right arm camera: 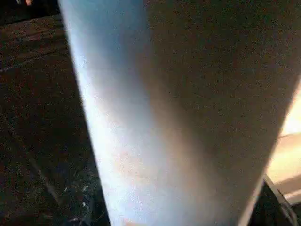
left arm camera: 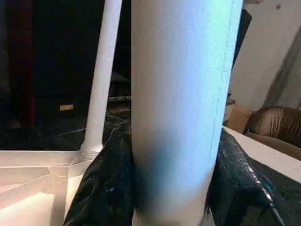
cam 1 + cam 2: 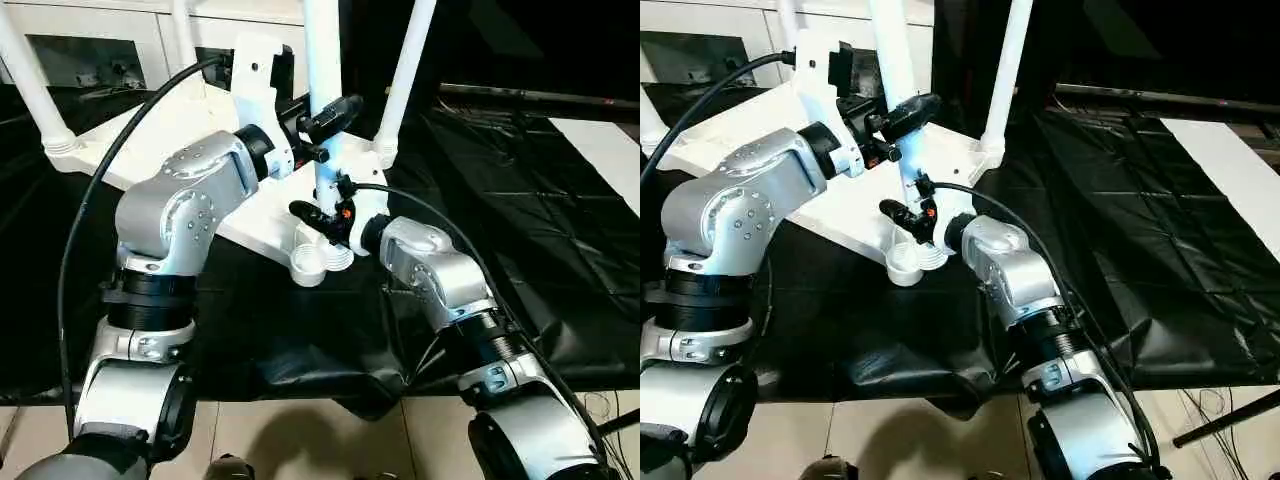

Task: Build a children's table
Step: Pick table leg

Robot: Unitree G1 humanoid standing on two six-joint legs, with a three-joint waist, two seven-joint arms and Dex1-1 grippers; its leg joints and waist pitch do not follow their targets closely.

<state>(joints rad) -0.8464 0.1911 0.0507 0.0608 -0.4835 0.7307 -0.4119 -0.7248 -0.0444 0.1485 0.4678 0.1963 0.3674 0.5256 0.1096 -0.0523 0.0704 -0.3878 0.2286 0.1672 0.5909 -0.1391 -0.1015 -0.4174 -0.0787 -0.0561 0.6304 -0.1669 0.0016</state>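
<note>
Tabletop (image 3: 190,130) upside down on black-covered counter (image 3: 560,200), three legs already standing in far corner sockets; fourth leg (image 3: 322,90) upright beside the near socket (image 3: 312,262), not yet seated, left hand (image 3: 322,125) and right hand (image 3: 325,215) both pinching it.

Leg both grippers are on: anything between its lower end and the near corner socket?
Nothing visible. The leg stands upright just to the right of the near corner socket of the tabletop, with the left gripper high on it and the right gripper low. The leg's threaded lower end shows below the right gripper, beside the socket, so it's not seated.
</note>
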